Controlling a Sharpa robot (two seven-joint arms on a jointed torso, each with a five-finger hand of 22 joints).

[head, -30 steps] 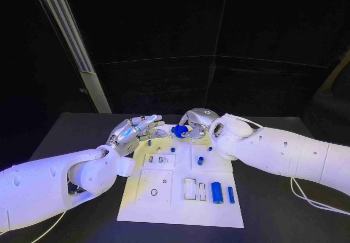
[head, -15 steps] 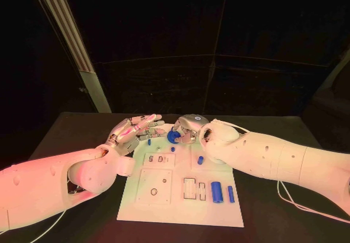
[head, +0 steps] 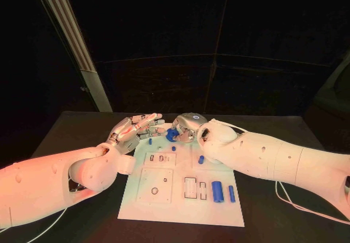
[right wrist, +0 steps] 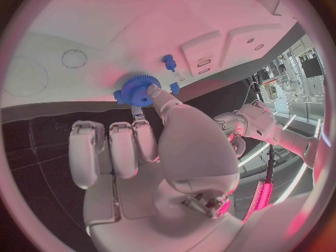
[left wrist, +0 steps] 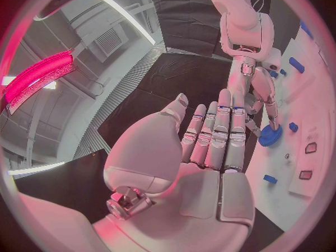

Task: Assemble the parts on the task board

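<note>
My right hand (head: 188, 125) pinches a blue gear (head: 172, 134) just above the far end of the white task board (head: 182, 207). In the right wrist view the blue gear (right wrist: 139, 91) sits at the fingertips of that hand (right wrist: 161, 145), close over the board, beside a small blue peg (right wrist: 168, 62). My left hand (head: 135, 129) hovers at the board's far left corner, fingers straight and apart, holding nothing. From the left wrist, the left hand (left wrist: 210, 140) reaches toward the right hand (left wrist: 255, 89) and the gear (left wrist: 270, 135).
Small blue pegs (head: 149, 142) (head: 173, 148) (head: 201, 159) stand on the board's far half. Two blue cylinders (head: 217, 191) (head: 231, 194) lie near its right edge, beside rectangular slots (head: 190, 187). Black table surrounds the board.
My right hand has carried the blue gear a little leftward and down, closer to the left hand's fingertips. The left hand has stayed about where it was.
</note>
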